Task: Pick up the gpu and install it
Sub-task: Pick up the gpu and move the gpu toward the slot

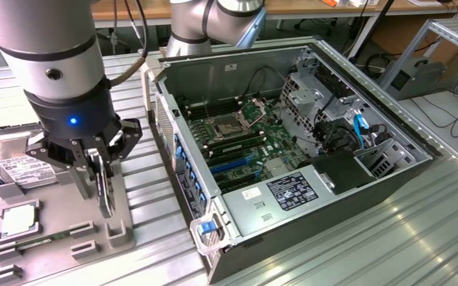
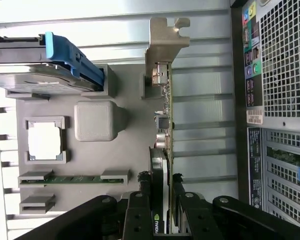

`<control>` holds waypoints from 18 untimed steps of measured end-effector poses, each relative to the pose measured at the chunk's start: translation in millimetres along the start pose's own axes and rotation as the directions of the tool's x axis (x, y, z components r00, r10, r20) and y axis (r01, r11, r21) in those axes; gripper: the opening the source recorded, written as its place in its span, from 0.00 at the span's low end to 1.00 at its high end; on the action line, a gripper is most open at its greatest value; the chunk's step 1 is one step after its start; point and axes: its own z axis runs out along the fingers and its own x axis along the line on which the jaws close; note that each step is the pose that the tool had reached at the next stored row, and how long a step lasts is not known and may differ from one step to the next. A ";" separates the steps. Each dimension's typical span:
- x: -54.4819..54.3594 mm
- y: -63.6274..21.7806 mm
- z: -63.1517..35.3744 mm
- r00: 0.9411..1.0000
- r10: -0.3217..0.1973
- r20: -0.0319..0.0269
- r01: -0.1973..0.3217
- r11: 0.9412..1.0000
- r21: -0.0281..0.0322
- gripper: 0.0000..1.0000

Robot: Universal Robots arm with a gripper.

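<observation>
Jaws: partly closed, clamping the gpu [image 1: 105, 192] [image 2: 162, 122] by its two faces.
Gpu: upright on edge over the gray tray [image 1: 64, 231] [image 2: 127, 150], bracket end away from the jaws.
Tray: on the bench [image 1: 420, 232], at the exterior view's left of the open computer case [image 1: 293, 149]; holds a hard drive [image 1: 22, 170].

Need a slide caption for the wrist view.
Gripper clamps the gpu edge-on at the gray parts tray, PC case alongside.

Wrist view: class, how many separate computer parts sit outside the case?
4: hard drive at the tray's end, square chip beside it, memory stick next, gpu on edge in the tool. The tool may hide more.
</observation>
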 end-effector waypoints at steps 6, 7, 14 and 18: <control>0.0 0.7 -27.0 1.000 0.000 0.001 0.000 1.000 0.000 0.27; 0.0 1.0 -36.8 1.000 0.000 0.002 0.000 1.000 0.000 0.27; 0.0 2.1 -74.4 1.000 0.000 0.003 0.000 1.000 0.000 0.27; 0.0 2.6 -94.6 1.000 0.000 0.003 0.000 1.000 0.000 0.27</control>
